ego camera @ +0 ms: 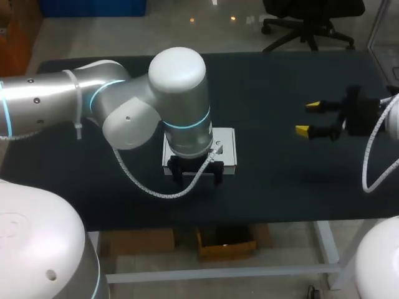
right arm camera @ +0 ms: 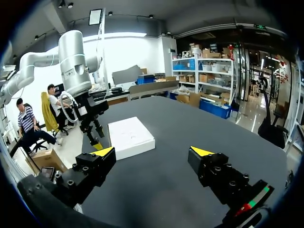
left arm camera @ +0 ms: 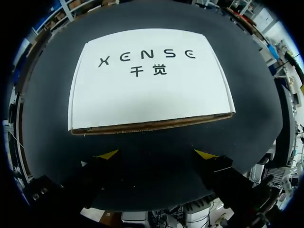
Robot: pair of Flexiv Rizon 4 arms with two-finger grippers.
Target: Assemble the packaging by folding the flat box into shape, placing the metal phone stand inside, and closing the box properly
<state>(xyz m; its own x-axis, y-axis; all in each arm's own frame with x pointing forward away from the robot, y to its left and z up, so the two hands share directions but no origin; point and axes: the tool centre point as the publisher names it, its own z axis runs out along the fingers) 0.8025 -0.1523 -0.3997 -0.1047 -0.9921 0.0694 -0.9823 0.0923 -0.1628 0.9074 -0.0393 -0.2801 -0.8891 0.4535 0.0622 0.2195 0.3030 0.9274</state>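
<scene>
Black bench (ego camera: pixel 280 187) surface fills the scene, and one white box (left arm camera: pixel 152 80) lies flat on it. The box is folded into shape with its lid down. Dark print runs across the top, and a brown cardboard edge shows along the side that faces the left claw (left arm camera: pixel 156 154).

That left claw points straight down from the left arm (ego camera: pixel 177 93), which comes in from the left and bends over the box, hiding most of it in the head view. Its two fingers stand wide apart, with nothing between them but bare bench. The box lies just ahead of the yellow tips, near them but not touching; neither finger is on it. The brown edge runs across the claw's opening at a slight tilt and reaches past both tips. Whether the tips touch the bench, I cannot tell.

The right claw (ego camera: pixel 308 118) hangs above bare bench, well apart from the box. Its fingers are spread too and grip nothing. From the right wrist, the box sits ahead of this claw, nearer one finger's line than the other's, with plain bench between claw and box. In that view the left claw stands upright just beside the box's edge, one yellow tip showing low against the bench.
</scene>
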